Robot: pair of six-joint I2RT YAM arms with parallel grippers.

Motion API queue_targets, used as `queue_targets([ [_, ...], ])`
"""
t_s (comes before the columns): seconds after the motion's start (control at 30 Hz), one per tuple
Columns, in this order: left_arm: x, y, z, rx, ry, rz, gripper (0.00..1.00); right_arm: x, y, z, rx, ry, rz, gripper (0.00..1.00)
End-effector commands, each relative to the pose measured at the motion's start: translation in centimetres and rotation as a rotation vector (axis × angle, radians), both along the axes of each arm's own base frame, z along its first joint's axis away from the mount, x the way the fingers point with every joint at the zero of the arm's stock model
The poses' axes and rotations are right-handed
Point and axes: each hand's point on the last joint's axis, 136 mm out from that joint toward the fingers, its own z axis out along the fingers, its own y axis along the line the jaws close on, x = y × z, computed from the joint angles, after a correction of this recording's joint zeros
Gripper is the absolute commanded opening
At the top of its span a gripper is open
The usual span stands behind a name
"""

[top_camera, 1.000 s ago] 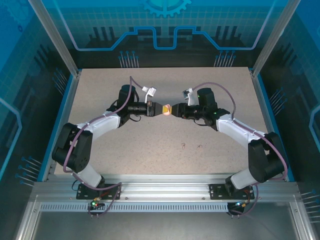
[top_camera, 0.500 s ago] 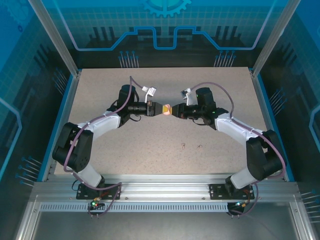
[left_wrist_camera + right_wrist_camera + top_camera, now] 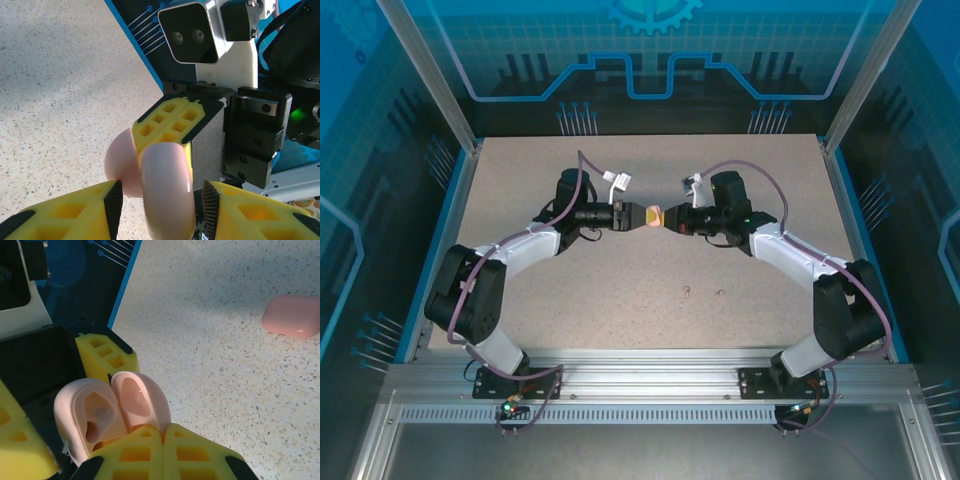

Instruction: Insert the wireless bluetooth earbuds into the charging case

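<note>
From above I see the charging case [image 3: 653, 217] aloft mid-table between left gripper [image 3: 638, 216] and right gripper [image 3: 669, 221]; left wrist: glossy pink shell between parted fingers [image 3: 65, 215], seemingly untouched; right wrist: closed fingers [image 3: 135, 455] pinching its open, two-lobed halves.

Left arm [image 3: 525, 245]: from above I see it reach forward, elbow out, forearm turned inward.
Left gripper [image 3: 640, 216]: level, pointing right; yellow fingers [image 3: 65, 215] parted, one either side of the charging case [image 3: 112, 410].
Right arm [image 3: 790, 255]: mirrors the left.
Right gripper [image 3: 668, 222]: points left, facing the left gripper; I read its fingers [image 3: 150, 455] pressed together, pinching the charging case edge.
</note>
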Motion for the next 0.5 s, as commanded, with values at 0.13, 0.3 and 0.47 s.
queue_targets([
  [0.13, 0.8, 1.5, 0.4, -0.011, -0.037, 0.060, 0.49, -0.5, 0.3, 2.3, 0.005, -0.052, 0.025, 0.00],
  [0.3, 1.1, 1.8, -0.4, -0.006, -0.023, 0.076, 0.48, -0.6, 0.3, 3.1, 0.014, -0.064, 0.028, 0.00],
  [0.47, 1.0, 1.8, 0.2, -0.016, -0.032, 0.072, 0.49, -0.3, -0.1, 2.7, -0.035, -0.066, 0.016, 0.00],
])
